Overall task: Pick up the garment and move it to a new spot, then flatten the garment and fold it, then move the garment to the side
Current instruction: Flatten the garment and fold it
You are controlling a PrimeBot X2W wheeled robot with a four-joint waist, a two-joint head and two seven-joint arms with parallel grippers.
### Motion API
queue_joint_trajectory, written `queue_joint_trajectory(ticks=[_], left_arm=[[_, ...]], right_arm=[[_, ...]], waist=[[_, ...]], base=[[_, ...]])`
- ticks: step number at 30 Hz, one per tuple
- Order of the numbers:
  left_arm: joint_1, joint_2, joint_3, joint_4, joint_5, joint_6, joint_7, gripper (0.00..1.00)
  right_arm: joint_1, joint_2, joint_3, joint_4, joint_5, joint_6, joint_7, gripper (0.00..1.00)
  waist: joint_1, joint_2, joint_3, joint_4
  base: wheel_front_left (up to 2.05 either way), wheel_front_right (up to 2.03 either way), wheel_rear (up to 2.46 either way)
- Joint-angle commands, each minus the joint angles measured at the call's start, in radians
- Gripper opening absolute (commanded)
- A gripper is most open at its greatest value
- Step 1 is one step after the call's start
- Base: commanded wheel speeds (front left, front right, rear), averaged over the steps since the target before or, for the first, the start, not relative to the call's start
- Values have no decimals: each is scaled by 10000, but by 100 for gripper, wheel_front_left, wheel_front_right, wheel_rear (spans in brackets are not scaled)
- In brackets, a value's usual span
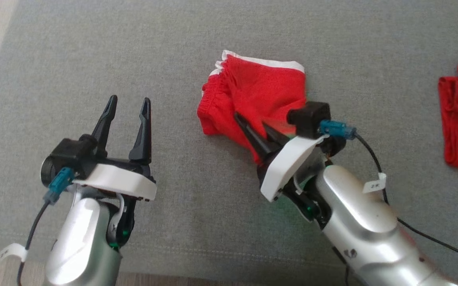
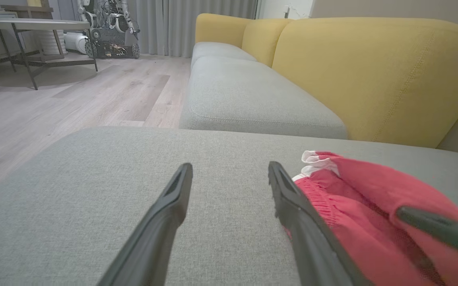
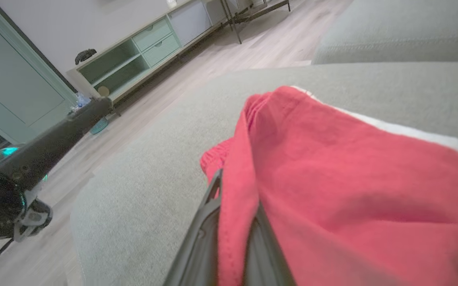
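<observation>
The red garment (image 1: 257, 95) sits bunched on the grey cushion (image 1: 173, 39). The right gripper (image 1: 251, 121) has its jaws pinching the garment's near edge. The left gripper (image 1: 129, 99), jaws spread, hovers well apart to its left.

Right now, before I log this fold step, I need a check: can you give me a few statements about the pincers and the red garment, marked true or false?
1. The right pincer is shut on the red garment. True.
2. The left pincer grips the garment too. False: it is open and apart from the cloth, above the grey cushion.
3. The garment is over a wooden floor. False: the grey cushion is beneath it.
4. A second red cloth lies further to the robot's right. True.
</observation>
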Motion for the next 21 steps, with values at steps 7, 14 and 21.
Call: queue_joint_trajectory(ticks=[7, 14, 21], left_arm=[[-379, 109, 329, -254, -44, -19, -57, 100], [-416, 84, 366, -187, -2, -51, -58, 100], [-329, 173, 532, -215, 97, -1, -58, 100]], right_arm=[[-1003, 140, 1076, 504, 880, -9, -957, 0], [-1590, 140, 1936, 1054, 1399, -9, -1470, 100], [-1807, 141, 1500, 979, 955, -9, -2470, 100]], waist=[[0, 0, 181, 58], [0, 0, 202, 14], [0, 0, 111, -250]], base=[[0, 0, 0], [0, 0, 0], [0, 0, 0]])
